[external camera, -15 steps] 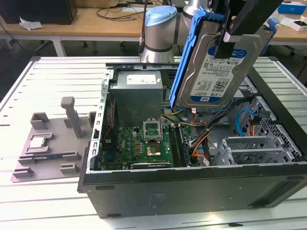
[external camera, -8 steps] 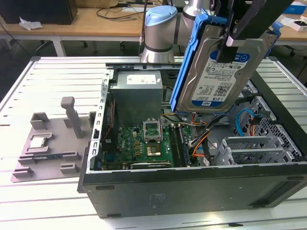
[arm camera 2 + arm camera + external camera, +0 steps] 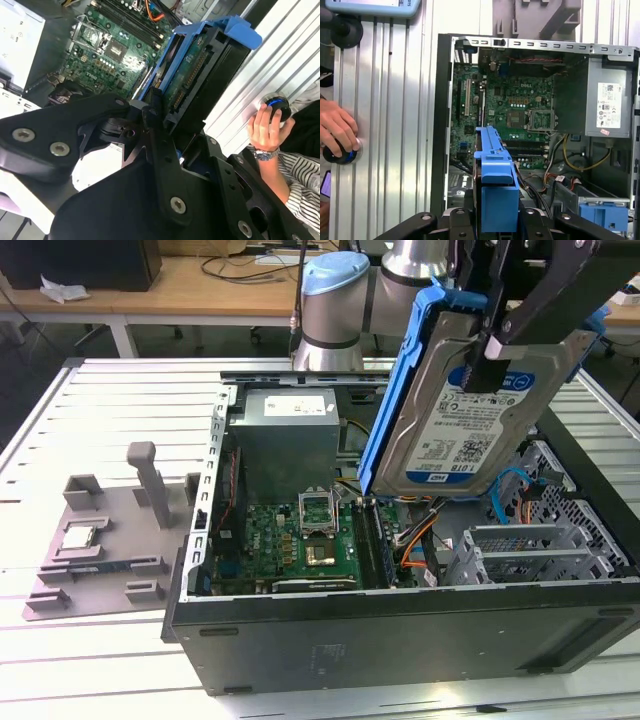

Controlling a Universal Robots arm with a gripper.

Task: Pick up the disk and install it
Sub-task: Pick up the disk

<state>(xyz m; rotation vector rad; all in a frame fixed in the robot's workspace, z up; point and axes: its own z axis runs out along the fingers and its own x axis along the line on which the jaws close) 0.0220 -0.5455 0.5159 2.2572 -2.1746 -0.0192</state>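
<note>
Halfway there, by the look of it: holding the flat rectangular silver hard drive, white-and-blue label and blue plastic carrier frame included, aloft and tilted on edge over the open black desktop computer case, touching nothing below. Pinching it in the black two-fingered claw, closing only to the drive's thickness, pressing one finger onto the labelled face near the upper end. Probably handling something stiff, dense and shock-shy, so gripping the metal body and sparing the springy frame. Hanging down from the claw towards the case.
</note>
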